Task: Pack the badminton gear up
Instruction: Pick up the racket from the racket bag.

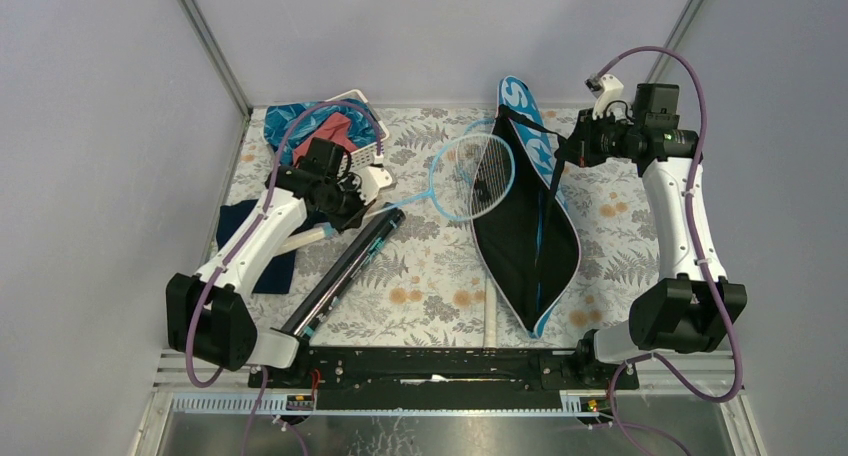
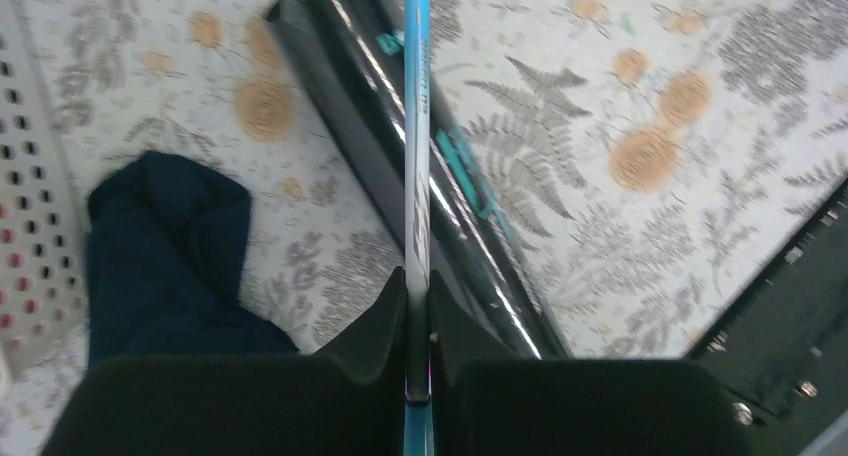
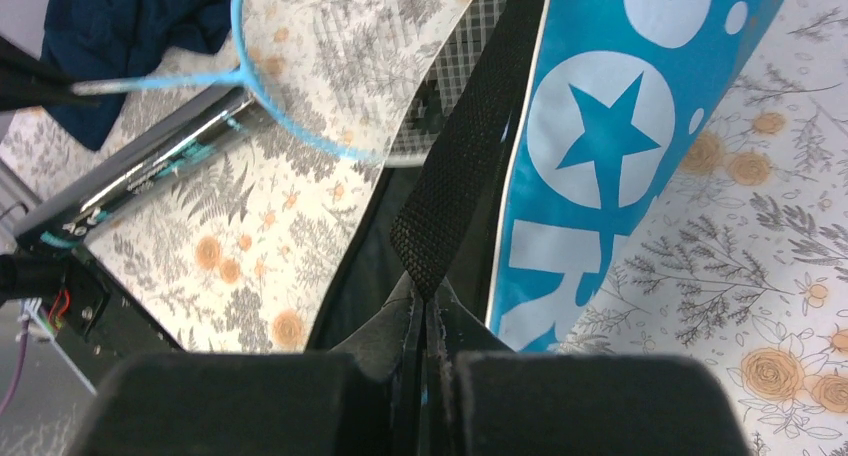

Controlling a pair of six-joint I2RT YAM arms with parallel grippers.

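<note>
Clamping the racket [image 2: 417,126] shaft, the left hand [image 2: 418,311] held its head at the bag [image 1: 525,246] mouth; the right hand [image 3: 427,316], pinching the strap [image 3: 465,166], likely needed to hold that mouth wide.

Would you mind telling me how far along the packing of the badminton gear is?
Done: nothing is clearly packed. In hand: the left gripper is shut on a racket's shaft, head at the bag's mouth; the right gripper pinches the bag's strap, holding it open. Left: slide that racket in, then the black tube. No shuttlecocks are visible.
</note>
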